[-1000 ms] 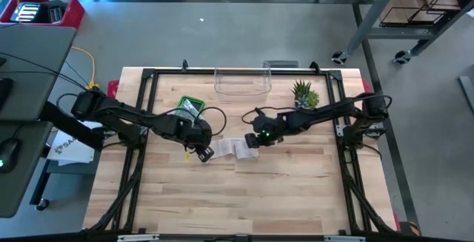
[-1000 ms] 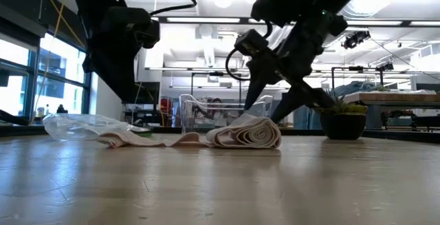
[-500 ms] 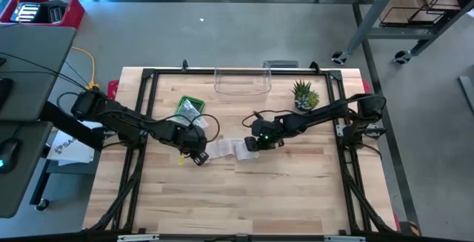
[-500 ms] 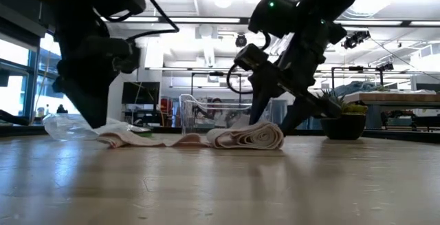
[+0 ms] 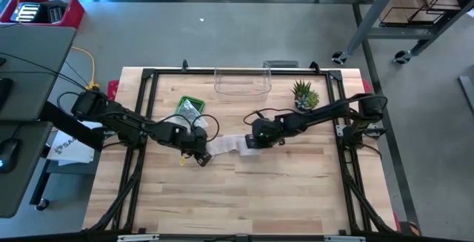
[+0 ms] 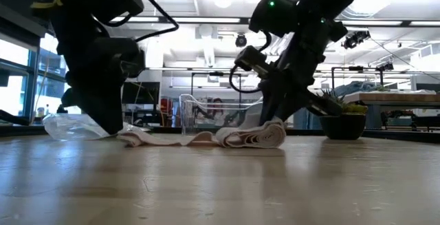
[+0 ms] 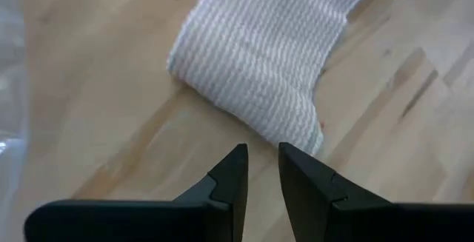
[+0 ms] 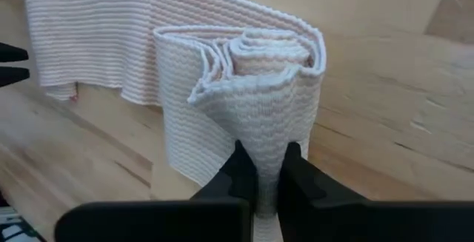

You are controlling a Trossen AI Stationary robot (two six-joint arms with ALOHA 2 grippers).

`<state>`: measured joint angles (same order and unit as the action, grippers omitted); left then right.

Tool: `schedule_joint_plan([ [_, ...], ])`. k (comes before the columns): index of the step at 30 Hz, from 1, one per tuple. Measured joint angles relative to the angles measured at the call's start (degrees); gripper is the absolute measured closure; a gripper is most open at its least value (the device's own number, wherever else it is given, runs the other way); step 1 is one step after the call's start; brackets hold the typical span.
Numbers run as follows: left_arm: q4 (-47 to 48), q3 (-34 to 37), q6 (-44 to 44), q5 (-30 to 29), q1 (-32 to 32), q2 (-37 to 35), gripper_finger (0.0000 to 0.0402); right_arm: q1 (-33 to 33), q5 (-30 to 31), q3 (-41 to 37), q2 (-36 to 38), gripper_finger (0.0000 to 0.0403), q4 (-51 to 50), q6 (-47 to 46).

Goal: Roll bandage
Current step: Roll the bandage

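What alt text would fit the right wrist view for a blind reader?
The right gripper pinches a fold of the partly rolled bandage between its dark fingers. The unrolled tail lies flat on the wooden table.

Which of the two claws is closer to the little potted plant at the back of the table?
Right. The right gripper, pinching the bandage roll mid-table, sits diagonally in front of the potted plant. The left gripper is farther off, at the bandage's loose end.
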<state>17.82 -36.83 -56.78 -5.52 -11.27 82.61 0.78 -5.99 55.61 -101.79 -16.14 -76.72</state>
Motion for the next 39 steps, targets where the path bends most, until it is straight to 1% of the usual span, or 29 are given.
schedule_joint_plan([
  [3,-1.33,0.05,0.01,1.76,-0.02,0.0,0.034,0.22,-0.01,-0.04,1.63,0.0385,-4.19,0.43],
  [6,-5.82,0.05,2.8,3.87,-0.2,-0.07,0.0348,0.24,-0.07,-0.19,3.87,0.0396,-8.34,2.22],
  [10,-13.34,0.03,7.25,4.0,-0.55,-0.07,0.0359,0.47,-0.77,-0.22,7.77,0.0398,-11.97,2.83],
  [15,-20.72,0.03,7.58,3.69,-0.26,-0.07,0.0368,1.87,-1.14,-0.22,12.48,0.04,-21.05,2.18],
  [18,-25.21,0.03,9.75,3.57,-0.28,-0.07,0.0373,2.04,-1.6,-0.22,14.24,0.0401,-26.9,2.85],
  [21,-29.2,0.03,12.99,3.58,-0.26,-0.07,0.0377,1.97,-3.33,-0.22,16.16,0.0401,-30.98,3.22],
  [25,-33.51,0.03,15.75,3.5,0.06,-0.06,0.0378,2.03,-3.46,-0.22,18.23,0.0402,-35.93,1.04],
  [30,-39.06,-0.04,18.17,3.39,1.35,0.82,0.0378,1.71,-2.63,-0.22,18.61,0.0402,-37.01,-0.66],
  [35,-38.58,-0.06,19.91,3.45,3.1,0.98,0.0378,0.72,-2.23,-0.22,16.33,0.0402,-36.65,-1.67],
  [39,-38.28,0.01,19.48,5.09,4.11,1.01,0.0378,-0.13,-1.48,1.32,14.58,0.0402,-36.77,-1.99],
])
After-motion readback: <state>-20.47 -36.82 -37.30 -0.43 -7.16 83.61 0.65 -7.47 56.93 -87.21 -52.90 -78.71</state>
